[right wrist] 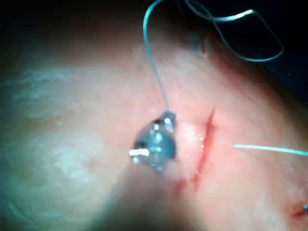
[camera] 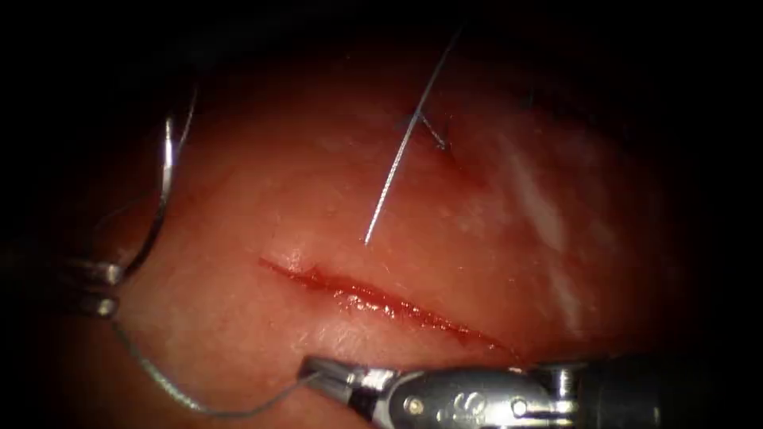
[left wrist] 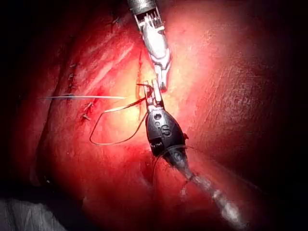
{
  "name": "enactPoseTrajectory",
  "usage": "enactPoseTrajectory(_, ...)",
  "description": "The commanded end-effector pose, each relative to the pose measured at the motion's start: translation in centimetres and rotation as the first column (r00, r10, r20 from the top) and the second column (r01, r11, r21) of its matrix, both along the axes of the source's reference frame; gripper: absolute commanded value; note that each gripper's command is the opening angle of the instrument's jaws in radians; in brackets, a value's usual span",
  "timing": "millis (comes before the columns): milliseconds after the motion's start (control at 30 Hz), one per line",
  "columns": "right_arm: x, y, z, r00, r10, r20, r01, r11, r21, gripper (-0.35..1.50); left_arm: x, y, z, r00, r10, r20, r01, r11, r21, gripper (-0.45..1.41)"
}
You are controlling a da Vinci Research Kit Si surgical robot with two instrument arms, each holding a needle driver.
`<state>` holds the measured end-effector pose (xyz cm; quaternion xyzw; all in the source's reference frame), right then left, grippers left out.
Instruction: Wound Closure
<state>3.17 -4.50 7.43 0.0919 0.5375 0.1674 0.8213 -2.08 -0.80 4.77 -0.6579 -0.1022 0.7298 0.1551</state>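
Note:
The cut [camera: 381, 302] runs slanting across the tissue [camera: 262, 199], wet with red fluid. At the far left, off the cut's left end, my left tool [camera: 107, 287] is shut on the curved needle [camera: 164, 187] near its lower end. The needle arcs upward, clear of the tissue. Thread [camera: 171, 396] sags from the left tool to my right tool [camera: 311, 369], which lies below the cut, shut on the thread. In the left wrist view both tools' tips, left [left wrist: 153, 94] and right [left wrist: 161, 83], stand close together. The right wrist view shows thread [right wrist: 153, 62] rising from the right tool [right wrist: 166, 118].
An earlier stitch [camera: 433, 135] sits above the cut, and the long tail of the present suture lies slanting down toward the cut. The same tail [left wrist: 82, 97] [right wrist: 269, 149] shows in both wrist views. Pale streaks [camera: 540, 206] mark the tissue at the right.

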Motion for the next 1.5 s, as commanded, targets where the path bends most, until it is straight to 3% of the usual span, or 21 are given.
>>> enactPoseTrajectory(33,-0.03,-0.16,-0.10,1.000,-0.005,-0.005,0.005,1.000,0.008,-0.35,-0.04,-0.01,0.08,1.000,-0.001,0.001,0.001,1.000,-0.001,-0.45)
enactPoseTrajectory(300,-0.37,-0.76,-0.78,0.999,-0.047,-0.018,0.047,0.999,0.006,-0.35,-0.04,-0.02,0.08,1.000,0.002,-0.001,-0.002,1.000,-0.001,-0.45)
enactPoseTrajectory(433,-0.36,-0.94,-1.06,0.998,-0.057,-0.012,0.057,0.998,0.010,-0.35,-0.04,-0.02,0.08,1.000,0.004,-0.003,-0.004,1.000,-0.001,-0.45)
enactPoseTrajectory(467,-0.34,-0.94,-1.10,0.998,-0.056,-0.012,0.056,0.998,0.013,-0.20,-0.04,-0.02,0.08,1.000,0.004,-0.003,-0.004,1.000,-0.001,-0.45)
enactPoseTrajectory(567,-0.34,-0.87,-1.15,0.999,-0.041,-0.012,0.042,0.999,0.017,0.84,-0.04,-0.02,0.08,1.000,0.004,-0.003,-0.004,1.000,-0.001,-0.45)
enactPoseTrajectory(633,-0.40,-0.75,-1.12,1.000,0.004,0.003,-0.004,1.000,0.004,1.25,-0.03,-0.02,0.08,1.000,0.005,-0.002,-0.005,1.000,-0.001,-0.45)
enactPoseTrajectory(667,-0.45,-0.70,-1.09,1.000,0.006,0.008,-0.006,1.000,0.000,1.30,-0.02,-0.02,0.08,1.000,0.006,-0.002,-0.006,1.000,-0.001,-0.45)
enactPoseTrajectory(833,-0.75,-0.46,-0.81,1.000,0.020,0.007,-0.020,1.000,-0.021,1.28,0.00,-0.01,0.08,1.000,0.007,-0.001,-0.007,1.000,-0.001,-0.45)
enactPoseTrajectory(933,-0.77,-0.29,-0.57,0.999,0.050,0.017,-0.049,0.998,-0.030,1.23,-0.02,-0.01,0.09,1.000,0.006,-0.002,-0.006,1.000,-0.001,-0.45)
enactPoseTrajectory(1200,-0.23,0.20,-0.05,0.993,0.114,0.024,-0.112,0.992,-0.057,1.21,-0.01,-0.02,0.09,1.000,0.007,-0.002,-0.007,1.000,-0.002,-0.45)
enactPoseTrajectory(1500,0.08,0.33,0.26,0.993,0.119,0.015,-0.117,0.991,-0.065,1.18,0.01,-0.03,0.09,1.000,0.008,-0.001,-0.008,1.000,-0.002,-0.45)
